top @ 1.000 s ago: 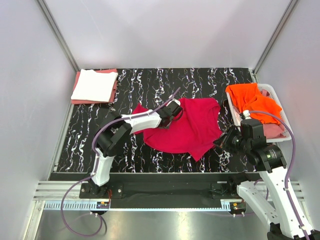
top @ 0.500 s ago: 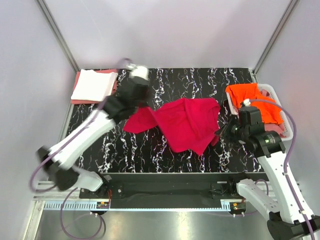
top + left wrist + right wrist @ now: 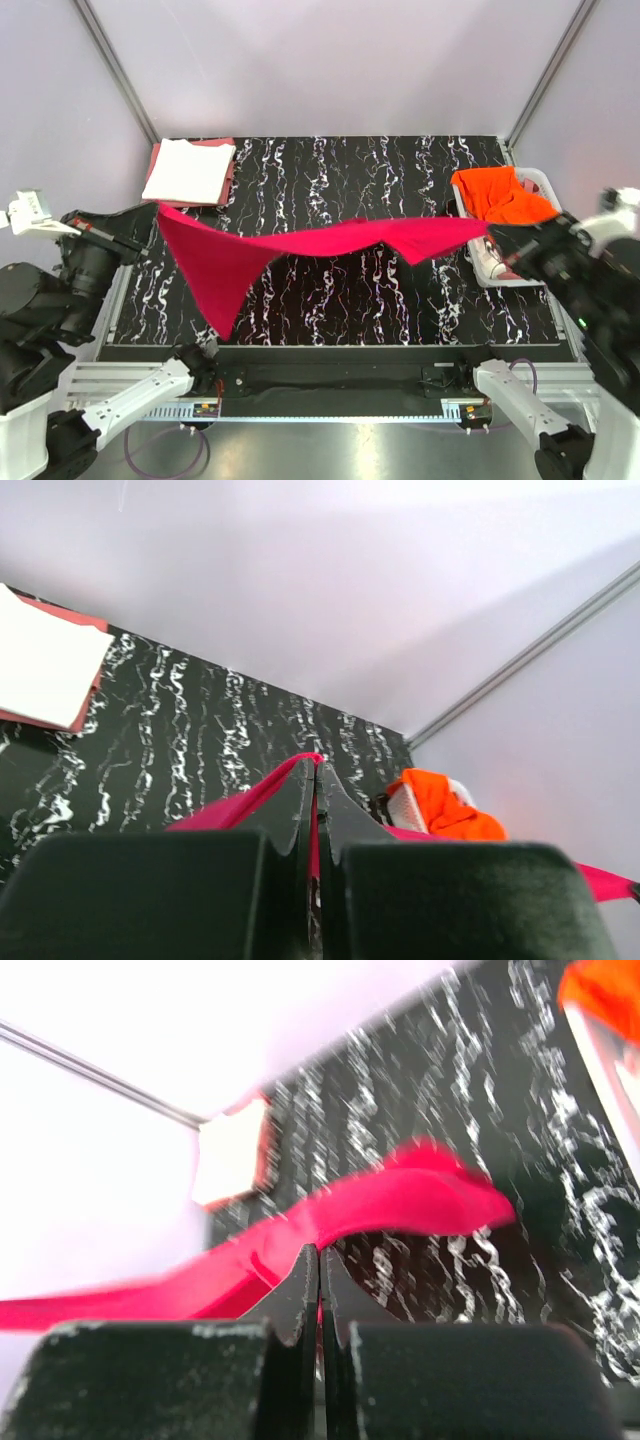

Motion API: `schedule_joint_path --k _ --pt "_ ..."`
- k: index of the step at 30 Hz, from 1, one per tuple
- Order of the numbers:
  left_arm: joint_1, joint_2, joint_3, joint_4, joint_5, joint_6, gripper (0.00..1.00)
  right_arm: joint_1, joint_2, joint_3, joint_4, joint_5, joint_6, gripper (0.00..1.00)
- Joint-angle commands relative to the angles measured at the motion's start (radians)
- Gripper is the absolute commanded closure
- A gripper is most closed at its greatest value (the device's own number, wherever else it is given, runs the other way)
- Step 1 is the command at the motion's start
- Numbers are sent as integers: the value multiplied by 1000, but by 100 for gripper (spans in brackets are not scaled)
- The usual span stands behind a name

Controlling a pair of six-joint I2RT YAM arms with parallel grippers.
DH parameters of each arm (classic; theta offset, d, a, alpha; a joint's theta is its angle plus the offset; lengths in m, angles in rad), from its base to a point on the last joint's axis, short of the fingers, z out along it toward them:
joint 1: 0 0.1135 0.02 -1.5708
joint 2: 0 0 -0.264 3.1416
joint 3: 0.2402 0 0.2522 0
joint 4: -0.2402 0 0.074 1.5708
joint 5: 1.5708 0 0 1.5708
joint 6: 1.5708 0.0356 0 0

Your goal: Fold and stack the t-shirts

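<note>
The red t-shirt (image 3: 230, 260), lying crumpled on the counter (image 3: 330, 170) a second ago, is being held stretched in the air above it, one end being pinched in the closed left jaws, the other in the closed right jaws; spreading flat is likely being prepared.

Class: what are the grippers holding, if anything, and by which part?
The red t-shirt, stretched in the air: left gripper pinches one edge, right gripper the opposite.

Top view — high at the near edge, looking down on the whole marbled table (image 3: 330, 170). Wrist views ride at either end, facing inward across it — all three share the stretched crimson t-shirt (image 3: 215, 260).
</note>
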Motion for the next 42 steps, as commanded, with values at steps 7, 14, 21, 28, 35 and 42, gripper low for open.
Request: schedule_joint_path --k 7,14,21,28,35,42 --pt "0 64 135 -26 100 -43 100 -2 25 255 -21 89 8 100" --pt "-2 274 202 32 -47 141 100 0 236 311 76 187 -87 100" --pt "151 545 362 100 4 174 100 0 602 709 94 297 -189 100" --pt "497 824 460 310 419 -49 100 -64 1006 1165 182 376 -324 100" --pt "641 943 669 475 724 -236 100 -259 987 1166 319 120 -146 100" --pt "655 580 76 680 709 -189 100 -261 729 703 361 -9 -163 100"
